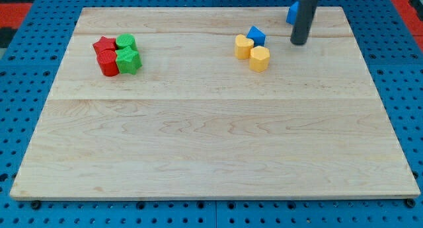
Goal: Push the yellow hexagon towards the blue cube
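Observation:
The yellow hexagon (pixel 260 58) lies in the upper middle-right of the wooden board (pixel 211 142). A second yellow block (pixel 243 46), heart-like in shape, sits just to its upper left. A blue triangular block sits right behind these two, touching or nearly touching them. Another blue block (pixel 291 12) shows at the view's top, partly hidden behind the rod. My tip (pixel 299 42) rests on the board to the right of the yellow hexagon and a little above it, apart from it.
A cluster at the view's upper left holds a red star (pixel 104 44), a red block (pixel 108 63), a green block (pixel 125 42) and a green star (pixel 129 60). A blue pegboard (pixel 26 76) surrounds the board.

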